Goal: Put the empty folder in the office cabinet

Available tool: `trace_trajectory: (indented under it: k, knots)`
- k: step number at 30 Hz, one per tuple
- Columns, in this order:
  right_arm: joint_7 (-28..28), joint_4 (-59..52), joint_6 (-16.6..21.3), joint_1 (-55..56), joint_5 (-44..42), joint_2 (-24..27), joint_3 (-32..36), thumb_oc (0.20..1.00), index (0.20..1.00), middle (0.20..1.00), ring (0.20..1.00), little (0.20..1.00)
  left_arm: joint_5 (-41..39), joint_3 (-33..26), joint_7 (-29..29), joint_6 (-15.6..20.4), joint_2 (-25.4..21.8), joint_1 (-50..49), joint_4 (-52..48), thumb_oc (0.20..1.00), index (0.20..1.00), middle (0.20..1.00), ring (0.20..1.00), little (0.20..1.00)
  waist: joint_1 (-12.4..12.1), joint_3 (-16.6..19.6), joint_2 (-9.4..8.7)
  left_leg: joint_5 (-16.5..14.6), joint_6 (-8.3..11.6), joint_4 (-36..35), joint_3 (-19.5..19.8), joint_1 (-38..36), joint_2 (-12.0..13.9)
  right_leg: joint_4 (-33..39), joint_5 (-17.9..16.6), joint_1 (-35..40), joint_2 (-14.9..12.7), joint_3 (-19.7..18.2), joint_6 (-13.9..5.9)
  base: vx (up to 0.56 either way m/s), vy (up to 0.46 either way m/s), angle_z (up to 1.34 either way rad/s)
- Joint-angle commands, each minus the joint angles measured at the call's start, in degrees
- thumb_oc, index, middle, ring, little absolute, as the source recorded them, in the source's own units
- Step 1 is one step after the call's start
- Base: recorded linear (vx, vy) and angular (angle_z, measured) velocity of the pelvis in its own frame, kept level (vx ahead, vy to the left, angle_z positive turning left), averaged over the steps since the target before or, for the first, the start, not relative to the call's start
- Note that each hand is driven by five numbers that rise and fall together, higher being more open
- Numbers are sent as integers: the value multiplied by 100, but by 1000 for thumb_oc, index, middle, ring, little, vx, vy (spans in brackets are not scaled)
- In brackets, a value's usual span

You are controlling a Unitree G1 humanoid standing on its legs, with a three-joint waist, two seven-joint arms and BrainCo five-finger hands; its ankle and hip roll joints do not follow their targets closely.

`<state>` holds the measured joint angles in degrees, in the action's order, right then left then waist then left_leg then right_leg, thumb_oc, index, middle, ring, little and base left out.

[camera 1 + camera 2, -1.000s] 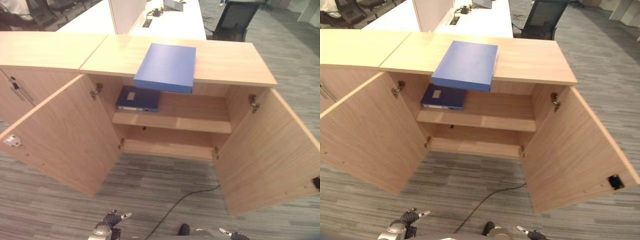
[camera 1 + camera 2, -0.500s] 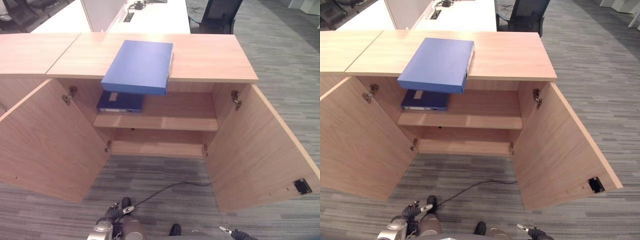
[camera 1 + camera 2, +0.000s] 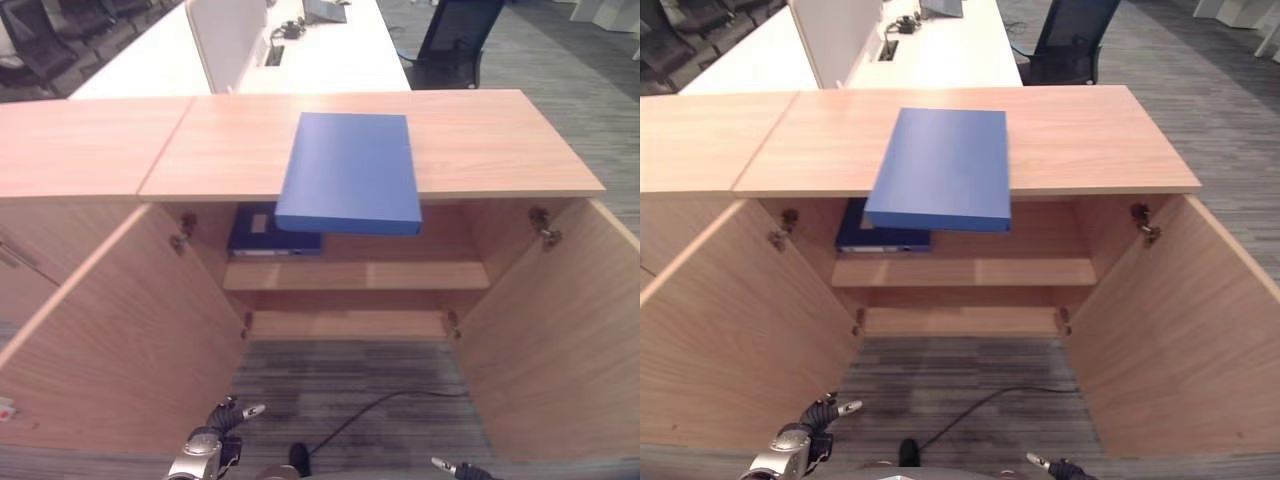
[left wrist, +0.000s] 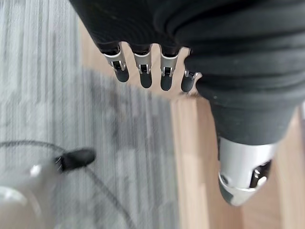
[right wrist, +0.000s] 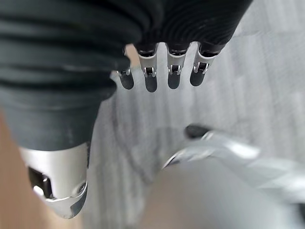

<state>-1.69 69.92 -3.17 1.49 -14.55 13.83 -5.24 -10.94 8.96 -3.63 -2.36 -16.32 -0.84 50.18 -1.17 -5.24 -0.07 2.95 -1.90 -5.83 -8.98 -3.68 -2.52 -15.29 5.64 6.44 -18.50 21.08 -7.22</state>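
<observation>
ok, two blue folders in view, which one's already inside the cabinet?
The darker navy folder, lying flat at the upper shelf's left end. The lighter blue folder lies on the cabinet top, overhanging its front edge.

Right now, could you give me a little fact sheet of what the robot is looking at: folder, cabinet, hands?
Folder to move: blue folder lying flat on the cabinet top, its front edge overhanging
Cabinet: both doors open
Upper shelf: dark blue binder at its left end
Left hand: low by the floor, fingers relaxed, holding nothing
Right hand: low by the floor, fingers relaxed, holding nothing
Task state: folder not yet picked up
</observation>
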Motion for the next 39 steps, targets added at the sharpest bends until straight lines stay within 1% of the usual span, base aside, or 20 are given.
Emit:
trace_trajectory:
  k: [1,2,3,4,5,7,11,13,14,15,19,20,21,22,23,25,26,28,36,39]
  knots:
    - [-32,54,-37,-125,-32,53,77,1000,1000,1000,1000,1000,-189,-149,-73,109,-147,-75,-697,1000,1000,1000,1000,1000,-113,-122,-95,-351,64,83,59,194,-37,-156,-1194,-273,-536,-168,-300,21,119,23]
    - [-35,7,-35,-159,-103,27,76,1000,1000,1000,1000,1000,-280,-183,-107,85,-163,-107,-851,1000,1000,1000,1000,1000,-116,-186,-87,-376,21,83,59,148,-61,-428,-1271,-379,-544,-131,-279,79,132,11]
    - [-32,-56,-38,-184,-169,-12,43,1000,1000,1000,1000,1000,-414,-227,-152,64,-139,-162,-935,1000,1000,1000,1000,1000,-102,-239,-82,-489,41,83,134,48,-46,-737,-1059,-541,-438,-277,-258,3,99,9]
    - [-40,-96,-46,-213,-222,-47,29,1000,1000,1000,1000,1000,-564,-278,-214,75,-81,-172,-1022,1000,1000,1000,1000,1000,-84,-290,-36,-386,-1,83,107,86,-8,-698,-1046,-720,-284,-271,-131,0,22,19]
    - [-72,-140,-34,-275,-360,-83,-18,1000,1000,1000,1000,1000,-712,-303,-286,121,-26,-185,-1230,1000,1000,1000,1000,1000,-59,-336,35,-376,36,83,119,77,58,-387,-740,-919,92,-369,-36,-66,-16,25]
    - [-110,-214,3,-326,-455,-117,-73,1000,1000,1000,1000,1000,-773,-296,-343,159,-34,-186,-1481,1000,1000,1000,1000,1000,-34,-392,21,-341,61,83,207,86,52,182,-464,-870,519,-537,-6,8,-92,12]
    - [-165,-258,-22,-316,-463,-194,-127,1000,1000,1000,1000,1000,-978,-375,-409,201,38,-319,-2151,1000,1000,1000,1000,1000,-84,-382,-60,-369,89,83,175,17,62,662,-513,-666,657,-461,-61,43,-92,19]
    - [-142,-314,-64,-254,-487,-187,-109,1000,1000,1000,1000,1000,-1374,-560,-377,278,-49,-675,-3424,1000,1000,1000,1000,1000,-139,-248,-105,-381,157,83,148,-18,171,1245,-603,-339,854,-294,-108,88,-199,-11]
    - [-142,-315,-64,-254,-487,-188,-111,1000,1000,1000,1000,1000,-1374,-562,-378,273,-50,-679,-3431,1000,1000,1000,1000,1000,-134,-232,-107,-369,156,83,151,5,171,1265,-623,-351,856,-289,-106,56,-174,-17]
    - [-147,-287,-66,-214,-581,-167,1,1000,1000,1000,1000,1000,-1186,-809,-387,311,-220,-884,-4332,1000,1000,1000,1000,1000,-165,-214,-133,-382,196,83,192,-36,220,1507,-638,-181,958,-300,-103,43,-123,-5]
    - [-170,-175,76,-91,-806,-264,183,1000,1000,1000,1000,1000,282,-1564,-751,570,-616,-1071,-5738,1000,1000,1000,1000,1000,-238,-127,-202,-438,323,83,229,-143,336,1952,-667,143,1115,-240,-89,54,-114,4]
    - [-171,-173,78,-96,-807,-269,179,1000,1000,1000,1000,1000,291,-1574,-750,555,-613,-1081,-5760,1000,1000,1000,1000,1000,-229,-121,-211,-413,320,83,231,-122,329,1969,-692,132,1111,-235,-85,25,-86,3]
    - [-209,-124,178,-36,-895,-325,176,1000,1000,1000,1000,1000,1098,-1848,-1165,713,-758,-1033,-6110,1000,1000,1000,1000,1000,-247,-101,-247,-434,369,83,224,-165,374,2027,-673,186,1151,-252,-81,9,-51,5]
    - [-211,-121,182,-38,-897,-331,168,1000,1000,1000,1000,1000,1115,-1855,-1171,704,-753,-1044,-6127,1000,1000,1000,1000,1000,-241,-97,-254,-432,371,83,223,-161,374,2027,-673,181,1151,-253,-79,60,-120,0]
    - [-252,22,239,28,-931,-411,83,1000,1000,1000,1000,1000,2005,-2013,-1683,792,-923,-873,-6519,1000,1000,1000,1000,1000,-230,-60,-289,-489,435,83,179,-253,444,2029,-613,245,1194,-277,-84,35,-97,-4]
    - [-292,204,271,65,-905,-468,-17,1000,1000,1000,1000,1000,3068,-1854,-2022,841,-1327,-405,-6752,1000,1000,1000,1000,1000,-148,16,-308,-516,493,83,109,-324,497,2029,-584,303,1218,-302,-84,35,-94,-6]
    - [-293,207,274,57,-905,-473,-9,1000,1000,1000,1000,1000,3079,-1842,-2032,844,-1332,-385,-6738,1000,1000,1000,1000,1000,-153,8,-315,-484,488,83,109,-307,491,2029,-607,288,1212,-299,-79,29,-47,-5]
    - [-347,368,300,50,-907,-505,-64,1000,1000,1000,1000,1000,3862,-1611,-2323,849,-1572,24,-6876,1000,1000,1000,1000,1000,-63,81,-309,-495,512,83,71,-327,516,2029,-598,281,1221,-340,-84,2,-33,-4]
    - [-336,655,345,98,-1117,-521,-5,1000,1000,1000,1000,1000,4370,-792,-2139,1039,-1803,672,-7044,1000,1000,1000,1000,1000,87,204,-277,-535,520,83,-39,-351,553,2029,-624,228,1230,-442,-122,3,-4,-10]
    - [-380,719,342,36,-1234,-452,7,1000,1000,1000,1000,1000,4556,125,-1951,969,-1972,1465,-6390,1000,1000,1000,1000,1000,202,276,-258,-549,513,83,-85,-375,546,2029,-641,237,1230,-490,-138,-2,13,-3]
